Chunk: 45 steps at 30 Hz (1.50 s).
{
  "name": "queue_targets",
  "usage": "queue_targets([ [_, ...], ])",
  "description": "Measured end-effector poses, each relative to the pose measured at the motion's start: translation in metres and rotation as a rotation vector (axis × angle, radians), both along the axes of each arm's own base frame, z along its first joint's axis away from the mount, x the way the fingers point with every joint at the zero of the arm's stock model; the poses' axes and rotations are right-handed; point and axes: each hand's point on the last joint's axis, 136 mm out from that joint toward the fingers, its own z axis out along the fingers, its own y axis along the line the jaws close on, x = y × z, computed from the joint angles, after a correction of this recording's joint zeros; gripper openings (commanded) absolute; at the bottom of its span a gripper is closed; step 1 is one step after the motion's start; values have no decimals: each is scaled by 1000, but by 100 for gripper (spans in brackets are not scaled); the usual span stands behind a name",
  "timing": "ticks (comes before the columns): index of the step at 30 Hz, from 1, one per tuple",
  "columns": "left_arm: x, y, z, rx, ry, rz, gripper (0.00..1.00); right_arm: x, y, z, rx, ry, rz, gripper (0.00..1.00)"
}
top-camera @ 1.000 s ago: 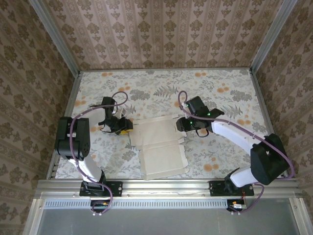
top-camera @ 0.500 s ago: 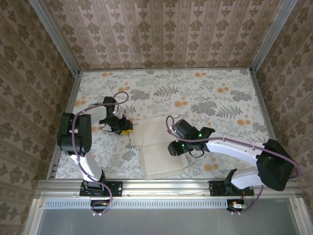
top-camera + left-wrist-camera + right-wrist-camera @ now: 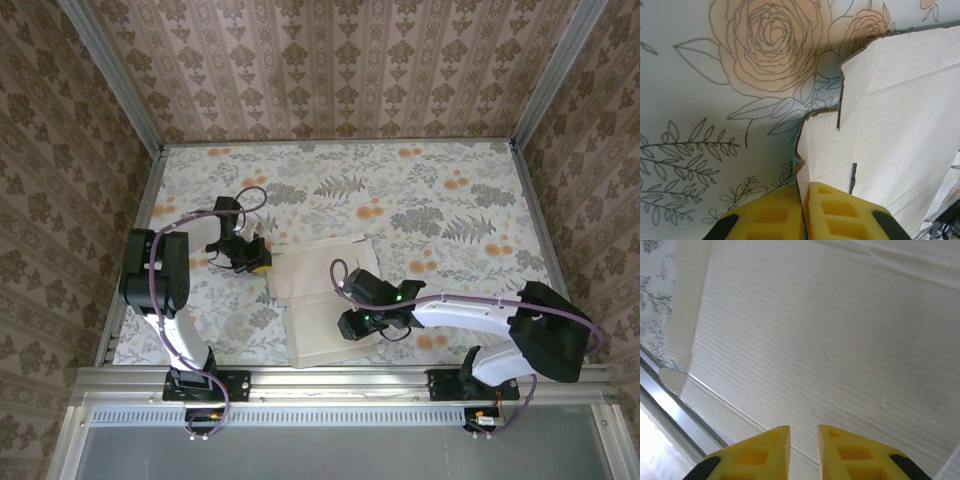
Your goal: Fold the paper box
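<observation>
1. While the paper box [image 3: 325, 300] lies flat and unfolded, white face up, it sits on the flowered table [image 3: 450, 190] near the front middle, between the two arms.
2. Card shape from above: a wider panel farther back and a narrower panel toward the near edge, with a crease across between them. Small flaps stand out at the sides. No blue face visible.
3. Left gripper [image 3: 256, 262] is at the card's left edge, low on the table, its arm coming in from the left.
4. Left wrist view: both yellow fingers [image 3: 767, 215] are pressed together with the thin edge of a side flap caught between them. Jaws closed on the paper box. The flap rises a little off the cloth here, and a notch shows just above it.
5. Right gripper [image 3: 351, 325] is over the right part of the near panel, its arm stretched in from the right.
6. Right wrist view: yellow fingers [image 3: 852, 452] point at the white ribbed card surface, with a narrow gap between them and nothing in that gap. Cannot tell whether the tips touch the card.
7. A metal rail [image 3: 675, 425] runs just beyond the card's near edge, at lower left in the right wrist view.
</observation>
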Motion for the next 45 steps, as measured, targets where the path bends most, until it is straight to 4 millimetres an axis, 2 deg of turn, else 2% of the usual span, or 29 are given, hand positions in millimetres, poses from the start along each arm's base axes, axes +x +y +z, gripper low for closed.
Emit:
queue_targets([
  [3, -1, -3, 1, -3, -16, -11, 8, -6, -1, -11, -18, 24, -8, 20],
  [7, -6, -6, 7, -10, -54, -23, 8, -10, -2, -16, -23, 35, -28, 19],
  [19, -13, -24, 29, -73, -251, -72, 8, 4, -16, -26, -59, 2, -195, 15],
  [31, -25, -36, 60, -118, -440, -96, 7, 12, -23, -26, -49, -18, -320, 12],
  [39, -40, -30, 69, -84, -520, -84, 8, 14, -26, -27, -49, -20, -354, 12],
  [45, -55, -38, 75, -56, -597, -109, 7, 14, -26, -27, -54, -34, -366, 11],
])
